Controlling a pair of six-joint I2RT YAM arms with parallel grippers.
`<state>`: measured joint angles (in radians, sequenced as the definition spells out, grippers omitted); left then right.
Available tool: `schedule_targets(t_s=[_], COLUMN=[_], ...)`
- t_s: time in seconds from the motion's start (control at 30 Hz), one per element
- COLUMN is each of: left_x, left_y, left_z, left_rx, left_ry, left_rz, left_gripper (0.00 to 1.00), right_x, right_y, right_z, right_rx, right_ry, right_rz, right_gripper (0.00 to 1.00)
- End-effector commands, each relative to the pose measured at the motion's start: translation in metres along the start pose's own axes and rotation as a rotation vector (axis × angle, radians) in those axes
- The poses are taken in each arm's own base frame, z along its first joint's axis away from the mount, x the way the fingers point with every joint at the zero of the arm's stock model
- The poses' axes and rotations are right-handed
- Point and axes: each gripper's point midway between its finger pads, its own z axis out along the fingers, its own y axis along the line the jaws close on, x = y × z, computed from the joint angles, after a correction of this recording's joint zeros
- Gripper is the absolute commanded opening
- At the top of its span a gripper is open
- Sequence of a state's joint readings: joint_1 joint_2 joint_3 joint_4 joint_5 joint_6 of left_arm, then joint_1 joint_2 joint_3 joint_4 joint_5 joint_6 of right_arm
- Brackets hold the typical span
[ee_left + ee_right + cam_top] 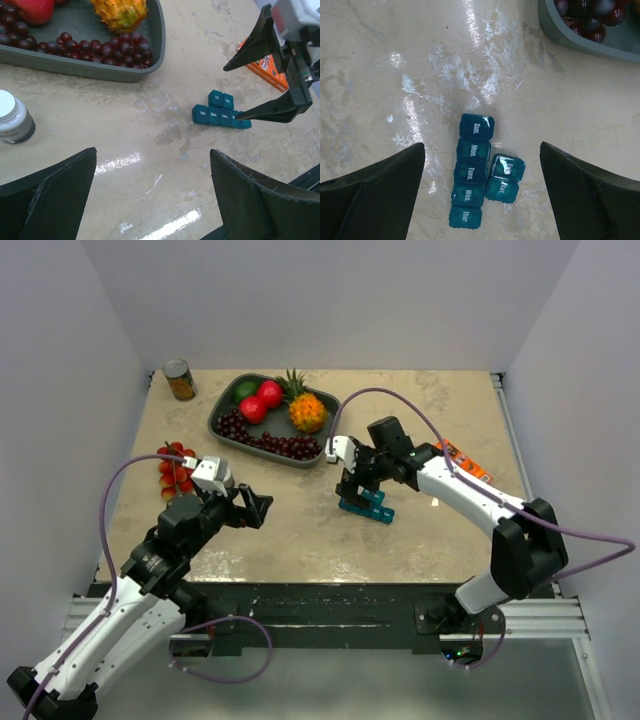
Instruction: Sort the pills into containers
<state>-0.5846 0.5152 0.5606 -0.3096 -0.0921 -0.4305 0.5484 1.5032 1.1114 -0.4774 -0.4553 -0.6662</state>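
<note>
The left arm [130,590] rises forward from its base with the forearm held low. The left pincer [252,508] points toward the centre, its fingers spread wide and holding nothing. The right arm [470,495] bends at the elbow and extends leftward. The right pincer [352,488] points steeply downward, its fingers also fully parted and empty.

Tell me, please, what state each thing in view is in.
Five-day container strip: lids shut, lying flat.
Two-day container strip: lids look shut, beside the longer strip.
Left pincer: open, empty.
Right pincer: open, empty, above both strips.
White-capped bottle: upright, capped.
Can: upright.
</note>
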Motion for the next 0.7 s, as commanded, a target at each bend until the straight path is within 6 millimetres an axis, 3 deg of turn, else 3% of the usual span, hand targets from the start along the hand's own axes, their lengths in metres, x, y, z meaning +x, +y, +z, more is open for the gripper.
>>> schedule_targets(t_s=[0.0,0.37,0.67], left_x=[-0.021,-0.022,-0.018], left_y=[0.006,0.009,0.009], left_z=[-0.004,-0.008,-0.007], left_rx=[-0.039,-0.049,-0.043], left_ry=[-0.106,-0.121,-0.117], left_rz=[-0.038,-0.04,-0.033], left_gripper=[0.99,0.99,0.99], right_x=[-0.009,0.007,0.025], right_y=[-0.026,-0.04,-0.013], right_z=[0.009,0.038,0.056], right_rx=[0.137,0.182,0.083], right_ry=[0.057,0.187,0.243], right_rz=[0.005,0.065,0.061], right_gripper=[0.99,0.92,0.89])
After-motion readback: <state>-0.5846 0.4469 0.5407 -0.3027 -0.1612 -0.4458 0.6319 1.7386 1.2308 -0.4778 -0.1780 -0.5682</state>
